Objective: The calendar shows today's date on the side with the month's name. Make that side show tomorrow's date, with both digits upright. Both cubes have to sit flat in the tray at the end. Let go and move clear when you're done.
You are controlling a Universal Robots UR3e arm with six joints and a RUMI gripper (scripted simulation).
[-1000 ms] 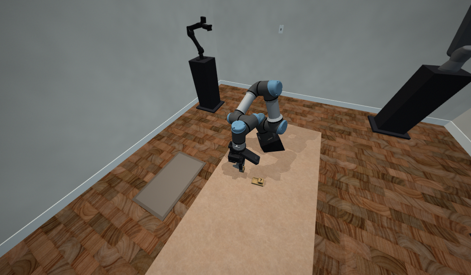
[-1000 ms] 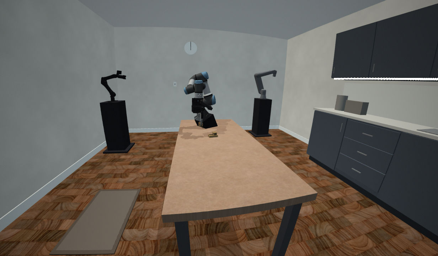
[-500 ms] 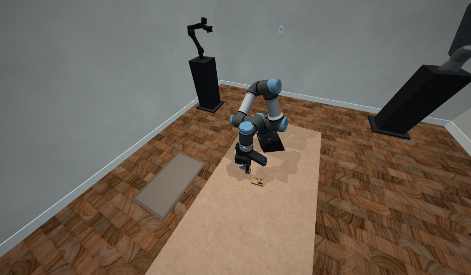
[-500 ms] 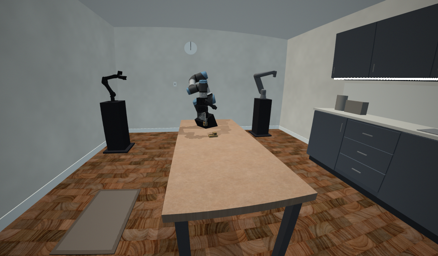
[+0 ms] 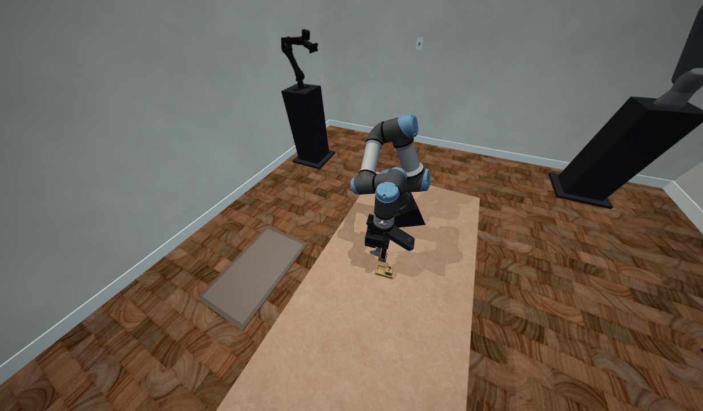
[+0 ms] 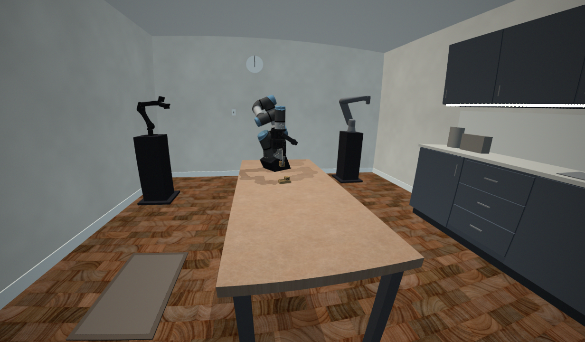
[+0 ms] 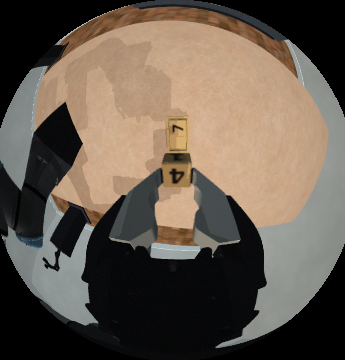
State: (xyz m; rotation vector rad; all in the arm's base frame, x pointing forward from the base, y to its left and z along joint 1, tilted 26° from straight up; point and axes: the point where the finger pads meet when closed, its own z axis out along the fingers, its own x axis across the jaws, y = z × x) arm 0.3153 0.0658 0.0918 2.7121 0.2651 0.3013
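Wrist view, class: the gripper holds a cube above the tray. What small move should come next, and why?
Probably a short advance toward the tray, then a descent. The gripper is shut on the cube, whose 4 faces the camera. The tray lies just ahead on the table; the other cube, showing 7, fills one slot, and the nearer slot looks free.

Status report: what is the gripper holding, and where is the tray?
Gripper shut on cube, face 4 toward camera. Tray on table just beyond, one cube seated, top reads 7. Nothing in the way.
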